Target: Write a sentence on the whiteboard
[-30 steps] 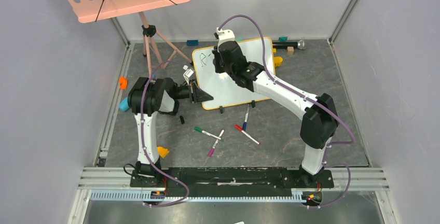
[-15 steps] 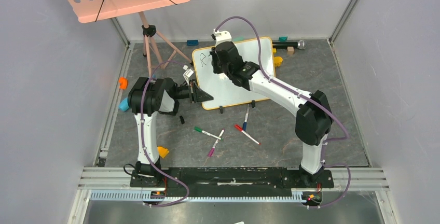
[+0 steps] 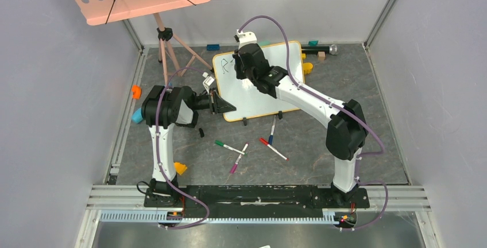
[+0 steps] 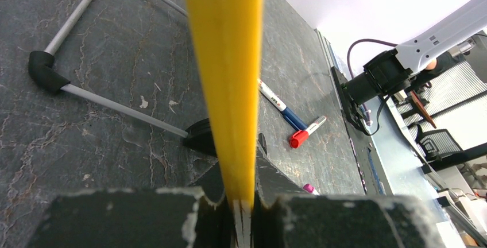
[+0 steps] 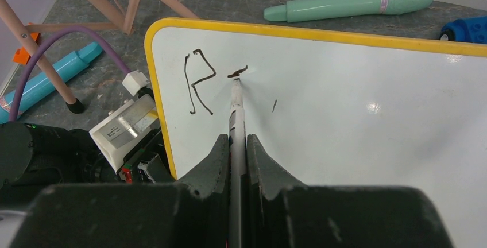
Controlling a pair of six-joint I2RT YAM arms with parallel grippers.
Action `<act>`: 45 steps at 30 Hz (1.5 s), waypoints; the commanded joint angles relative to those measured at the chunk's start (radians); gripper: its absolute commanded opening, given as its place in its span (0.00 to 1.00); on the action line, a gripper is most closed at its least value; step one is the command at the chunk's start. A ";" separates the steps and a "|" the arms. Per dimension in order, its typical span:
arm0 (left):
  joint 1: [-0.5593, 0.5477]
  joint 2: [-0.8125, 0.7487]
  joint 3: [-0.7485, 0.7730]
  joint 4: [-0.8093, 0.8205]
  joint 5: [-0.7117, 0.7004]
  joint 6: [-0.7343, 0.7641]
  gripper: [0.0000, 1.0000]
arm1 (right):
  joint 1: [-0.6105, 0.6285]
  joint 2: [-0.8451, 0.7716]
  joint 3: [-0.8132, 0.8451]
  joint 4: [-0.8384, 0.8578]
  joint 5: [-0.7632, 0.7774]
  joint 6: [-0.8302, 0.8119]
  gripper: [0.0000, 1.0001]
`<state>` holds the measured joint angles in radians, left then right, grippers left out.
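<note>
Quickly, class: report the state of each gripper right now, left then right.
Left gripper: shut on the whiteboard's yellow edge.
Right gripper: shut on a marker, tip touching the whiteboard.

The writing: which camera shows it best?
Right wrist view: the writing is close and sharp, an R plus a short stroke at the marker tip. The top view shows only faint marks; the left wrist view sees the whiteboard just edge-on.

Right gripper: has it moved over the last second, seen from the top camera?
Yes. In the top view the right gripper has shifted slightly left over the whiteboard, toward its left rim; the board stays put.
</note>
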<state>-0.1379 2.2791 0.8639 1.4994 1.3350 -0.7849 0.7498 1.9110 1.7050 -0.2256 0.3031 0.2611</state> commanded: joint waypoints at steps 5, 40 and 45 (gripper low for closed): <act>-0.027 0.039 -0.020 0.058 0.103 0.075 0.02 | -0.003 -0.034 -0.053 0.013 0.002 0.006 0.00; -0.026 0.037 -0.020 0.058 0.101 0.073 0.02 | -0.024 -0.139 -0.039 0.000 -0.003 0.013 0.00; -0.026 0.038 -0.020 0.058 0.101 0.073 0.02 | -0.029 -0.125 -0.020 -0.016 0.028 0.009 0.00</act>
<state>-0.1383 2.2791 0.8639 1.5017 1.3357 -0.7872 0.7265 1.8061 1.6302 -0.2279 0.2802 0.2859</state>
